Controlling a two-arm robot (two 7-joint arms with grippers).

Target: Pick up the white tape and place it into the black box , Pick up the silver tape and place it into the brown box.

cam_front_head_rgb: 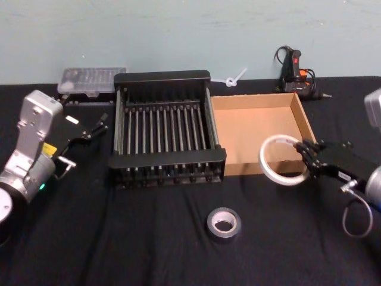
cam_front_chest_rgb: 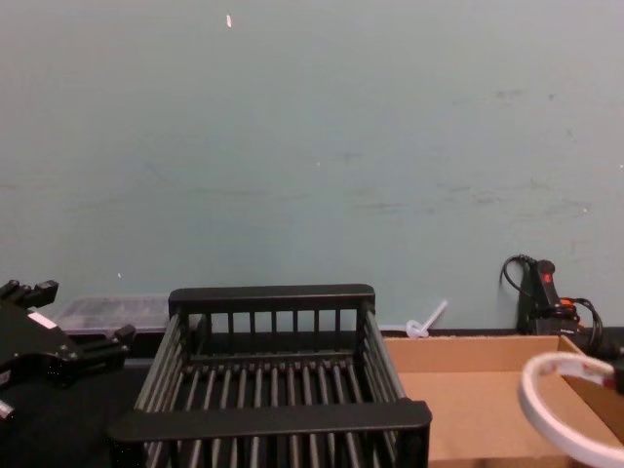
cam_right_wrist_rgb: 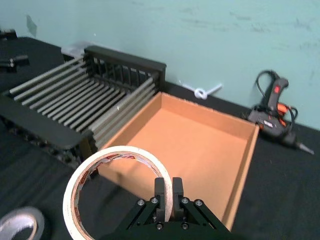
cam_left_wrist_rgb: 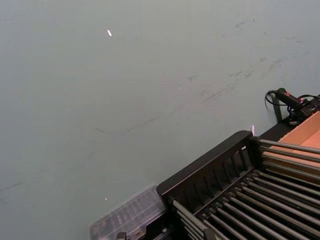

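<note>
My right gripper [cam_front_head_rgb: 308, 159] is shut on the rim of the white tape [cam_front_head_rgb: 262, 159], a white ring with red print inside, holding it upright over the front right wall of the brown box [cam_front_head_rgb: 250, 128]. The right wrist view shows the white tape [cam_right_wrist_rgb: 120, 151] clamped between the fingers [cam_right_wrist_rgb: 160, 192], with the brown box [cam_right_wrist_rgb: 190, 145] behind. The silver tape [cam_front_head_rgb: 224, 223] lies flat on the black cloth in front of both boxes. The black box [cam_front_head_rgb: 162, 79] sits left of the brown one, touching it. My left gripper [cam_front_head_rgb: 96, 128] hovers open beside the black box's left side.
A clear plastic case [cam_front_head_rgb: 90, 80] lies behind the black box at the left. A black and orange glue gun [cam_front_head_rgb: 294, 72] and a white tie [cam_front_head_rgb: 234, 78] lie behind the brown box. A teal wall closes off the back of the table.
</note>
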